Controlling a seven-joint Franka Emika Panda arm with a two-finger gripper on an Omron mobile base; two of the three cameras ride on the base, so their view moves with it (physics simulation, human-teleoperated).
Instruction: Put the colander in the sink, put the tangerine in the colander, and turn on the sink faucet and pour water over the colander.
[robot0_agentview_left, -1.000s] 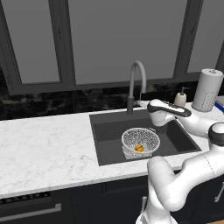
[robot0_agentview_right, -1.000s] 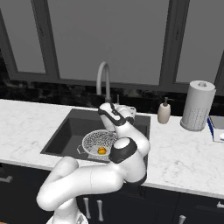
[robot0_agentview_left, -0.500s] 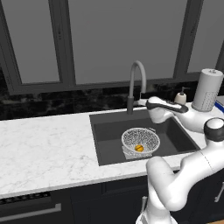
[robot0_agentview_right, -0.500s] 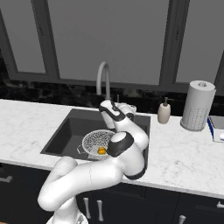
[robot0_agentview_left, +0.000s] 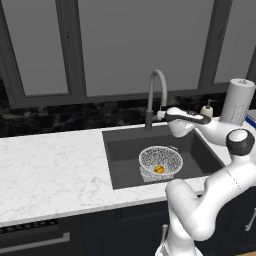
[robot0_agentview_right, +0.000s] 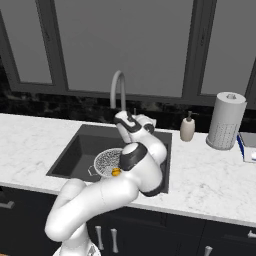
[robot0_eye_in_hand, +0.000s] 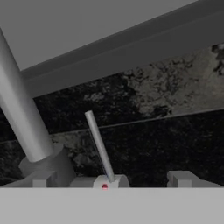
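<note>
From the left base view you look forward and down from behind the arm's left side — the right base view does the same from its right. Both share the sink (robot0_agentview_left: 200, 150) and the sink faucet (robot0_agentview_left: 154, 95) at mid-distance. The hand view sits very close to the faucet's base (robot0_eye_in_hand: 52, 168), facing the dark backsplash (robot0_eye_in_hand: 166, 96).

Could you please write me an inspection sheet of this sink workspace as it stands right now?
Surface: white marble counter, sink recessed in it.
Job's things: colander sits in the sink; tangerine inside it; sink faucet behind, no water seen.
Clutter: soap dispenser, paper towel roll.
Grippers: gripper open, empty, beside the faucet's lever.
Cables: nothing seen.
Surroundings: windows, dark backsplash.
</note>
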